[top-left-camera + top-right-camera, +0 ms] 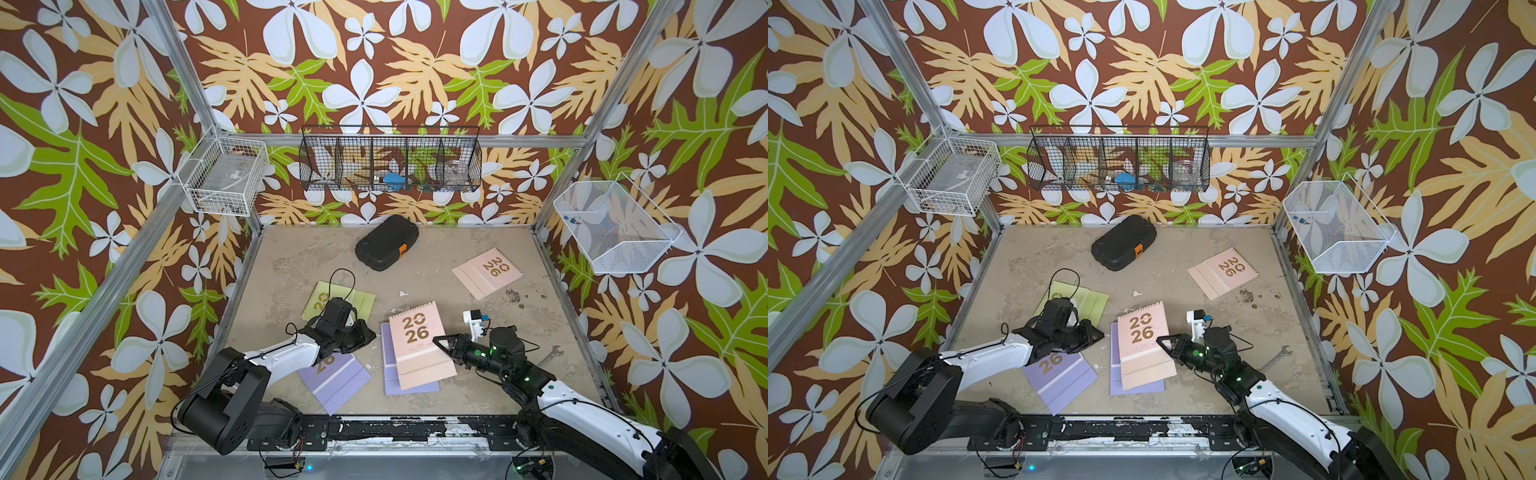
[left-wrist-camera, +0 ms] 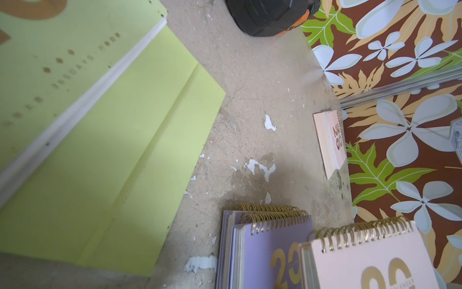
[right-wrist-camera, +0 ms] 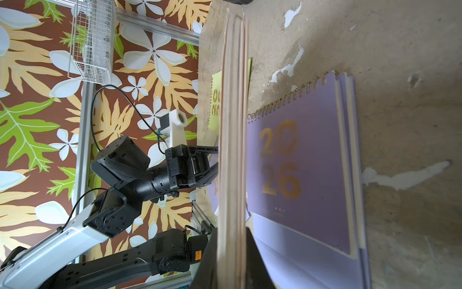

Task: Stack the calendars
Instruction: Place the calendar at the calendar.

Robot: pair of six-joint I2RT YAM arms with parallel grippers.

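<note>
Pink calendar (image 1: 417, 345) sits in your right gripper (image 1: 441, 347), pinched at its right edge, raised over the lilac pair (image 1: 387, 365) at the table's (image 1: 415, 278) front-centre. Left gripper (image 1: 365, 334) slightly open, crowding the pair's left side near the lone lilac calendar (image 1: 338, 380); wrench (image 1: 550, 356) lies beside your right arm (image 1: 561, 401). Spiral (image 1: 411, 311) faces the back wall — long axis front-to-back. Bare table behind, up to the black case (image 1: 386, 243).

A pink calendar (image 1: 417, 345) slants above two stacked lilac calendars (image 1: 389, 374); lime calendar (image 1: 360, 297), lone lilac calendar (image 1: 343, 380), far pink calendar (image 1: 486, 272) lie apart.
</note>
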